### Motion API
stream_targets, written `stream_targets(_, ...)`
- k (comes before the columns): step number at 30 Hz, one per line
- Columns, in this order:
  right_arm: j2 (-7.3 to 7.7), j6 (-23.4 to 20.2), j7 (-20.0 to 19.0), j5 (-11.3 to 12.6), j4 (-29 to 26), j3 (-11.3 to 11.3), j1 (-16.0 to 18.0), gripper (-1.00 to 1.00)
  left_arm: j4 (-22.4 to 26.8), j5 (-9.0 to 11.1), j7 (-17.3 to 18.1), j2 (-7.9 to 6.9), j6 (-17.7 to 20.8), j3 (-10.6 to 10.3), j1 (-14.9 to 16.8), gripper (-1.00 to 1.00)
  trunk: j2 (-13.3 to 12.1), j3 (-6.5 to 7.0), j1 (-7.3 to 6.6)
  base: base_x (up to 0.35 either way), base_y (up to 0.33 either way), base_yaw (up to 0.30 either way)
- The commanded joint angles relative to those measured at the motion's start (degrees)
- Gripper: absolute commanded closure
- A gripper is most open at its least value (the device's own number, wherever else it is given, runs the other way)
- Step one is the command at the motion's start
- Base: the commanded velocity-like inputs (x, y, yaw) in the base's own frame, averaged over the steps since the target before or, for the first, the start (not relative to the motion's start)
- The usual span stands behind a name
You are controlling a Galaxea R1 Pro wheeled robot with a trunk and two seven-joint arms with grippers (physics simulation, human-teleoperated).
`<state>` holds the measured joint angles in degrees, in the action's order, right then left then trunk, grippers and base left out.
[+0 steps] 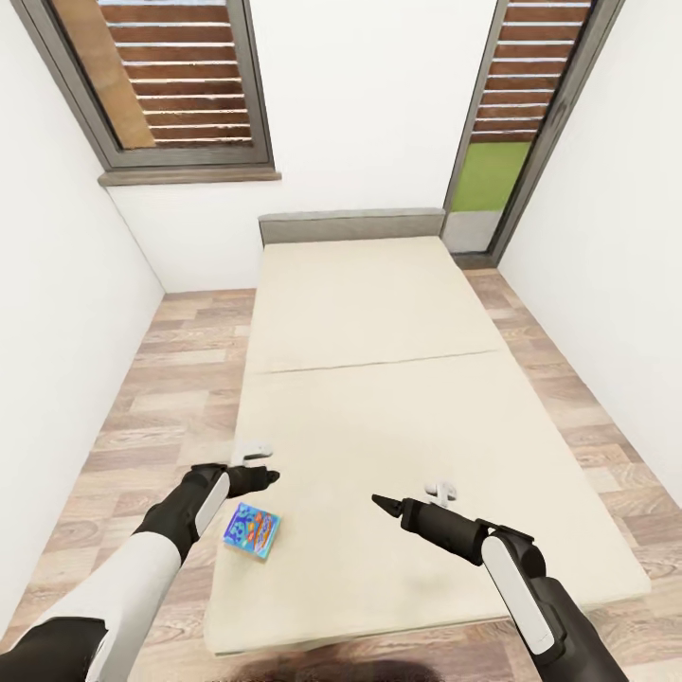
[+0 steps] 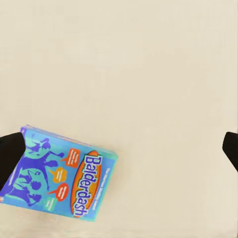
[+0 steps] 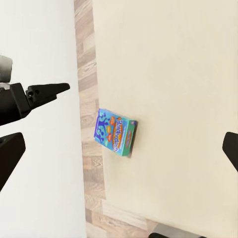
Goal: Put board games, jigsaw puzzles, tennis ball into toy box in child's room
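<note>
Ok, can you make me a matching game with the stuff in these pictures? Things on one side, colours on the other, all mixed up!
Things:
1. board game
2. bed mattress
3. floor
4. headboard

Colours:
A. beige
B. grey
C. blue with cartoons
D. wood planks

Pairs: 1-C, 2-A, 3-D, 4-B

Left wrist view: a blue board game (image 2: 62, 173) lies flat on the beige mattress (image 2: 139, 69), its cover up and its printed title "Balderdash" legible in an orange oval. The left gripper (image 2: 119, 153) hangs above the mattress, jaws spread wide. One dark fingertip (image 2: 9, 156) overlaps the box's edge; the other stands well apart from it.
</note>
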<state>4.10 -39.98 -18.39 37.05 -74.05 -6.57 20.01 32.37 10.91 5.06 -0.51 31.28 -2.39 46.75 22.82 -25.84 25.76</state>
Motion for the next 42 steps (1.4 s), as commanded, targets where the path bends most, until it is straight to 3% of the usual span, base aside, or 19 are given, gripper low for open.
stream_targets(1,0.03,-0.2,-0.1,0.0,0.0,0.0,0.1,-1.0,0.1,0.5,-0.7,-0.2,1.1,-0.2,0.1,-1.0,0.1,-0.18,0.03,0.0,0.0,0.004)
stream_targets(16,0.03,0.1,-0.1,0.0,-0.1,-0.1,0.0,-1.0,-0.4,0.8,-10.3,-1.45,3.7,0.2,0.3,-1.0,0.1,-1.55,0.03,0.0,0.0,0.079)
stream_targets(25,0.03,0.1,-0.2,0.0,-0.1,-0.2,0.0,-1.0,-0.4,1.0,-10.5,-1.76,2.8,0.2,0.3,-1.0,0.1,-1.71,0.03,0.0,0.0,0.017)
stream_targets(42,0.04,0.2,-0.3,0.0,-0.1,-0.2,0.0,-1.0,-2.4,1.1,-10.2,-1.7,-6.9,0.2,0.3,-1.0,0.1,-1.71,0.03,0.0,0.0,0.0)
